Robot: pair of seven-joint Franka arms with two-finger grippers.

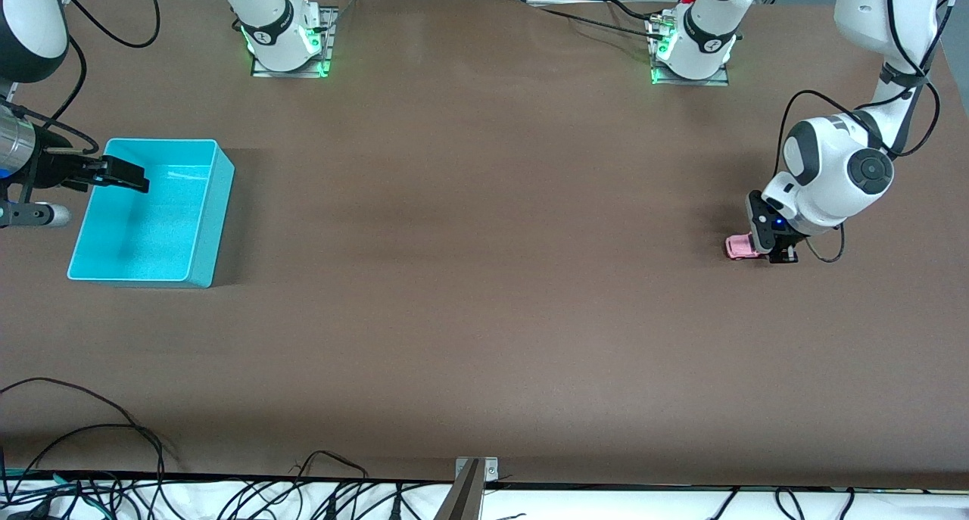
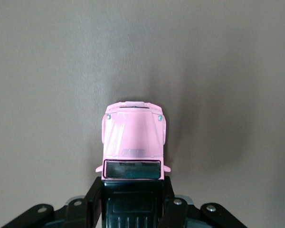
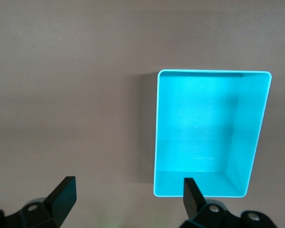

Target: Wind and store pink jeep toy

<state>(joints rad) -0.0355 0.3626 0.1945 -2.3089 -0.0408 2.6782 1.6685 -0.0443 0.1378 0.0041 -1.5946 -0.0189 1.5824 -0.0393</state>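
1. Pink jeep toy (image 1: pixel 740 247) down on brown table (image 1: pixel 484 293), left arm's end, clamped by left gripper (image 1: pixel 771 244).
2. Right gripper (image 1: pixel 125 174) spread wide, hanging over turquoise bin (image 1: pixel 198 236).
3. Cables (image 1: pixel 227 493) along table's near edge.

Front view: high camera across the table (image 1: pixel 484 293), facing both arm bases, taking in the whole tabletop from far off. Left wrist view: camera looks straight down past the left gripper (image 2: pixel 132 199), very close to the tabletop; the pink jeep toy (image 2: pixel 133 140) sits between the fingers, and the front view shares it (image 1: pixel 740 247) under that gripper (image 1: pixel 772 247). Right wrist view: looks down from higher, past the spread fingers of the right gripper (image 3: pixel 128 194), onto the turquoise bin (image 3: pixel 259 142); the front view shares the bin (image 1: pixel 216 202) below that gripper (image 1: pixel 129 175).
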